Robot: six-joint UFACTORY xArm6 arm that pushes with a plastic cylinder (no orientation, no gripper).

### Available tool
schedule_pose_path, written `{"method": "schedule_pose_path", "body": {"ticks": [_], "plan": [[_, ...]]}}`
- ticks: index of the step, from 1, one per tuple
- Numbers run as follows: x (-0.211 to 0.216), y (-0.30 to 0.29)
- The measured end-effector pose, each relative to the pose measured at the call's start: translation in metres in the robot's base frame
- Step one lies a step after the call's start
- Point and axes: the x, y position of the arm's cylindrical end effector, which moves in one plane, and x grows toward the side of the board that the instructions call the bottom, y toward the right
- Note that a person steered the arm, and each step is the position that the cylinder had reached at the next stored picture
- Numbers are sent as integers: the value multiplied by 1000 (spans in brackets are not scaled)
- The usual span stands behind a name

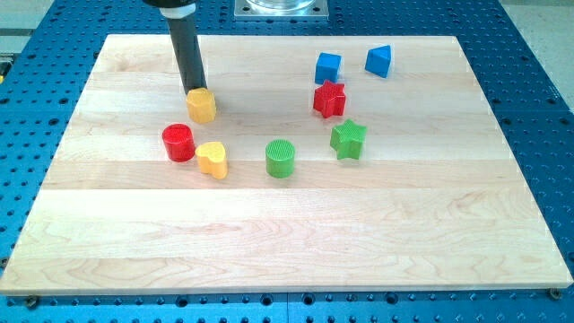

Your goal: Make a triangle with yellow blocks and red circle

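Observation:
My tip (pixel 195 89) rests right at the top edge of a yellow block (pixel 202 105), touching or nearly touching it. A red circle block (pixel 178 143) stands below and to the left of that yellow block. A yellow heart block (pixel 213 160) sits just to the right of the red circle, slightly lower, close beside it. The three blocks form a tight group in the left half of the wooden board (pixel 287 233).
A green circle block (pixel 281 158) lies to the right of the yellow heart. A green star (pixel 348 140), a red star (pixel 329 99), a blue cube (pixel 328 67) and a blue triangular block (pixel 379 61) sit at the upper right.

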Motion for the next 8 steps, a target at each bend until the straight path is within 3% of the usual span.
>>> {"method": "schedule_pose_path", "body": {"ticks": [1, 5, 8], "plan": [[-9, 41], [20, 37], [13, 25]]}}
